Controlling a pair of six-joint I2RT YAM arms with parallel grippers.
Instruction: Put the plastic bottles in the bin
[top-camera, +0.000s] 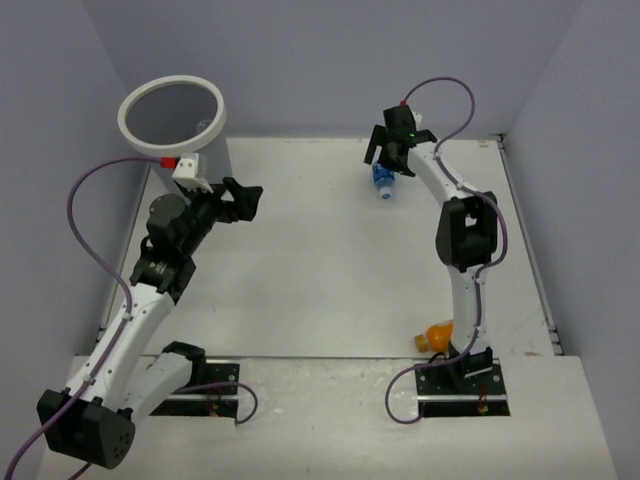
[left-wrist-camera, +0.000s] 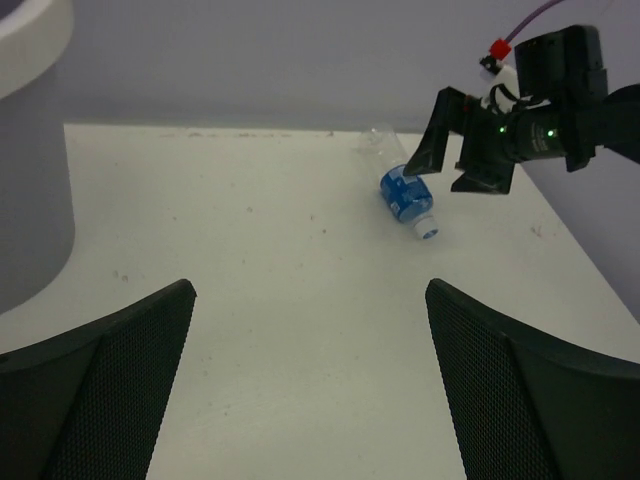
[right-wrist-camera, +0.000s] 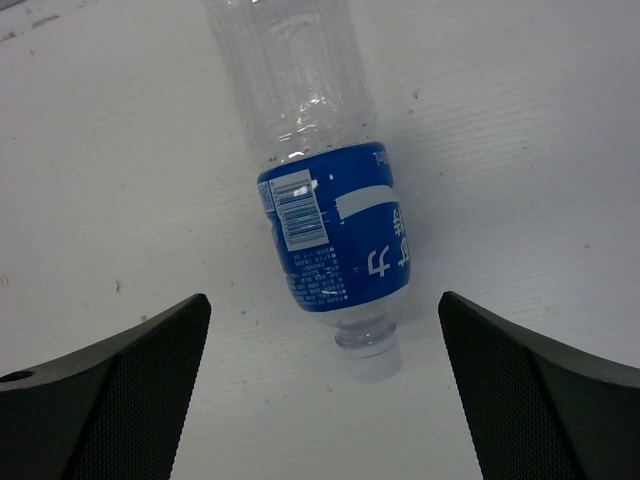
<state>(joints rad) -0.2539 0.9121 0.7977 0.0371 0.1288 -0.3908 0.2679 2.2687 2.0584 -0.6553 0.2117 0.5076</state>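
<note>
Gaping empty, your right gripper is hanging over the clear blue-labelled plastic bottle. It is lying the long way between the fingers.

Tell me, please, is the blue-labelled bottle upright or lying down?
Lying down: the blue-labelled bottle rests on its side, full length along the table.

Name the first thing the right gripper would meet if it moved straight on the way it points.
Probably the blue-labelled clear bottle, lying on the table straight ahead of the open right gripper.
</note>
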